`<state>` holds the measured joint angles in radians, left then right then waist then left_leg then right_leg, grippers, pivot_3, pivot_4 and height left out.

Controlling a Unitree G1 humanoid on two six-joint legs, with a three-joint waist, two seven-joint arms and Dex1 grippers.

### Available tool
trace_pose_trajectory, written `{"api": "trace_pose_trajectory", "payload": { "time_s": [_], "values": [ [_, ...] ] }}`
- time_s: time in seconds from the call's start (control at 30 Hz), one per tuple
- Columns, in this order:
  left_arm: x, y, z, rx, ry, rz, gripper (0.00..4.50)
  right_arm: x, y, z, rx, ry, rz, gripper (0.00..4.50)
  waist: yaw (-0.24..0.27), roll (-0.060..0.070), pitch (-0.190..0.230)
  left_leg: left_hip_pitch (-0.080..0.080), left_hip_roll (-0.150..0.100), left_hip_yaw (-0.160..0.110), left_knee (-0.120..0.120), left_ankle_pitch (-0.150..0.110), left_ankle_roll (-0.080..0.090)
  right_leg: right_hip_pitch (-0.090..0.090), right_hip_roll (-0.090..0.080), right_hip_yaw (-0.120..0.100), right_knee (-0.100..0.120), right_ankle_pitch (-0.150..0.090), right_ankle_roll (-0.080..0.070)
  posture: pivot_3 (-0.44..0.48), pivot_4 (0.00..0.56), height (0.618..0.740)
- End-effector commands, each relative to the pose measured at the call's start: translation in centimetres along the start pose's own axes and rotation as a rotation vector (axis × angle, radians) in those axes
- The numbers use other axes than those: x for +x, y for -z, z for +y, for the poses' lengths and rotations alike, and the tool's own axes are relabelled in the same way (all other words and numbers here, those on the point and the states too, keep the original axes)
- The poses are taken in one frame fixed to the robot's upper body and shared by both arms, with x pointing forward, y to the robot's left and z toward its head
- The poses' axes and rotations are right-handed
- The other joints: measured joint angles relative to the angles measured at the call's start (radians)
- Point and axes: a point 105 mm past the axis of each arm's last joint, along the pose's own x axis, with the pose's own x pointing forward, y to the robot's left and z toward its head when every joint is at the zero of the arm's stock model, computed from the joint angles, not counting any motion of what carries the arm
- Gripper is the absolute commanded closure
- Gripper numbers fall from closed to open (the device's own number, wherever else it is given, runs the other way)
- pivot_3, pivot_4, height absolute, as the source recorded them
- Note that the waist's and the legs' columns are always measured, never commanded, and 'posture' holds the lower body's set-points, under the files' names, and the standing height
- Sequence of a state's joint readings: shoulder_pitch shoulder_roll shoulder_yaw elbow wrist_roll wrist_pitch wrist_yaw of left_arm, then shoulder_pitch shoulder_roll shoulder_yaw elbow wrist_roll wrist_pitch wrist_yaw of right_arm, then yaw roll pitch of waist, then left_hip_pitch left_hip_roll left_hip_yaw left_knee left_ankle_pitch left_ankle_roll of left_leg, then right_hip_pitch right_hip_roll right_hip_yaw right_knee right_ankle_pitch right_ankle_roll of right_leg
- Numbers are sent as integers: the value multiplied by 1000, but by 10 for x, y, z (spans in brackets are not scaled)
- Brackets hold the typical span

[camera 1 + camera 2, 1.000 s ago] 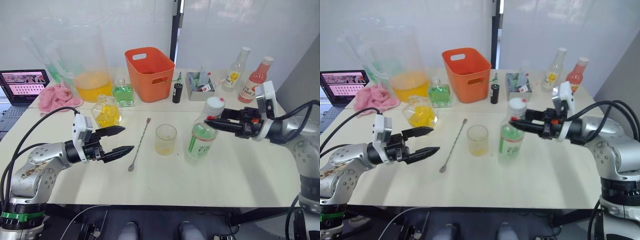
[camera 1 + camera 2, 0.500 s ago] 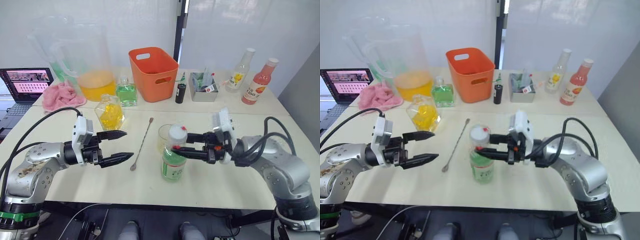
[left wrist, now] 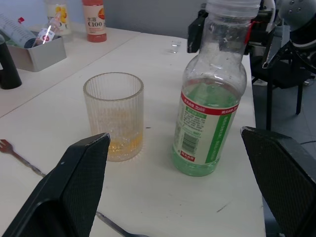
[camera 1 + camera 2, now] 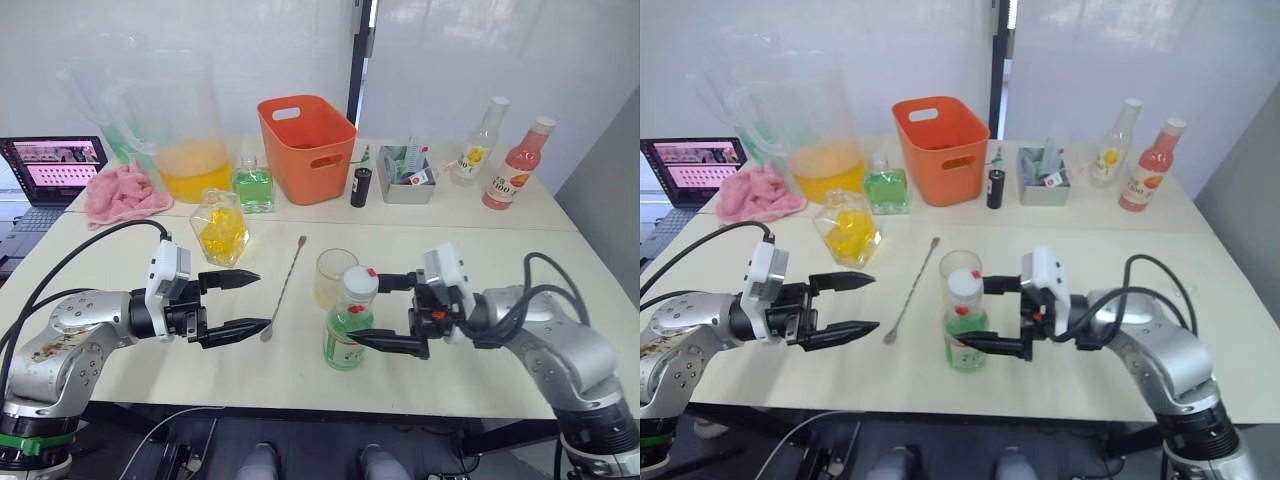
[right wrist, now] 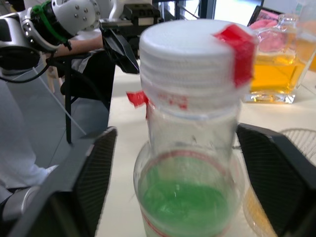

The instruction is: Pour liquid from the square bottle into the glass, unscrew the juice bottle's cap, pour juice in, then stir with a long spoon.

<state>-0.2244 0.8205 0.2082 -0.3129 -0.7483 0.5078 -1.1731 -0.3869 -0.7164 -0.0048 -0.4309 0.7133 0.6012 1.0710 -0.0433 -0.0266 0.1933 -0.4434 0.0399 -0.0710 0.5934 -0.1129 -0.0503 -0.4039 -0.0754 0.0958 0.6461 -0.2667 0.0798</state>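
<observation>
The juice bottle (image 4: 349, 325) stands upright near the table's front edge, just in front of the glass (image 4: 335, 277). Its white cap (image 5: 190, 49) is on and carries a red tag. My right gripper (image 4: 386, 312) is open, one finger on each side of the bottle's neck, with gaps showing in the right wrist view. The glass holds a little yellow liquid. The long spoon (image 4: 283, 288) lies on the table left of the glass. Behind it stands the square bottle (image 4: 220, 228). Left of the spoon hovers my left gripper (image 4: 243, 300), open and empty.
Along the back stand a big pitcher of orange liquid (image 4: 180, 130), a flat green bottle (image 4: 253, 187), an orange basket (image 4: 305, 145), a small black bottle (image 4: 360, 187), a grey tray (image 4: 405, 187), a yellow-labelled bottle (image 4: 477, 140) and a pink-red bottle (image 4: 515, 165). A pink cloth (image 4: 120, 193) and laptop (image 4: 50, 165) sit far left.
My right gripper carried the juice bottle from the right to the front middle, then spread its fingers off it. The left gripper has hardly moved.
</observation>
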Motion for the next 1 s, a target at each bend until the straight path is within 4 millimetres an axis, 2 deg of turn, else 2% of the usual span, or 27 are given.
{"api": "trace_pose_trajectory", "payload": {
  "time_s": [0.03, 0.13, 0.23, 0.33, 0.47, 0.7, 0.83, 1.0],
  "values": [
    [-2, -15, -9, 30, 40, -20, 0, -22, -15, -4, -24, -16, -5, 35, 1, 0, 0, 0, 0, 0, 0, 0, 0, 0, 0, 0, 0, 0, 0, 0, 150, 740],
    [-2, -17, -15, 21, 62, -21, 0, -32, -16, -9, -54, -54, 29, 35, -2, 0, 0, 0, 0, 0, 0, 0, 0, 0, 0, 0, 0, 0, 0, 0, 150, 740],
    [0, -19, -21, 9, 83, -22, 0, -34, -12, -17, -94, -94, 82, 35, -5, 0, 0, 1, 1, 1, 0, 0, 0, 0, 1, 0, 0, 0, -1, 0, 150, 740],
    [0, -18, -30, -4, 101, -13, 0, -25, -16, -27, -121, -206, 81, 35, -10, 0, 0, 2, 3, 2, 0, 0, 0, 0, 2, 0, 0, 0, -2, 0, 150, 740],
    [0, -18, -32, 15, 73, -9, 0, -15, -18, -30, -135, -347, 101, 35, -16, 0, 0, 2, 4, 2, 0, 0, 0, 0, 3, 0, 0, 1, -2, 0, 150, 740],
    [-1, -17, -39, 18, 33, 5, 0, 6, -17, -38, -199, -438, 109, 35, -6, 0, 0, 2, 4, 2, 0, 0, 0, -1, 3, 0, 0, 1, -2, 0, 150, 740],
    [-2, -21, -38, 22, -6, -5, 0, 21, -20, -32, -203, -513, 75, 35, -5, 0, 0, 2, 5, 2, 0, 0, 0, -1, 4, 0, 0, 1, -2, 0, 150, 740],
    [-5, -22, -41, 20, -21, 10, 0, 24, -23, -27, -168, -564, 42, 35, -1, 0, 0, 2, 4, 2, 0, 0, 0, -1, 4, 0, 0, 1, -3, 0, 150, 740]
  ]
}}
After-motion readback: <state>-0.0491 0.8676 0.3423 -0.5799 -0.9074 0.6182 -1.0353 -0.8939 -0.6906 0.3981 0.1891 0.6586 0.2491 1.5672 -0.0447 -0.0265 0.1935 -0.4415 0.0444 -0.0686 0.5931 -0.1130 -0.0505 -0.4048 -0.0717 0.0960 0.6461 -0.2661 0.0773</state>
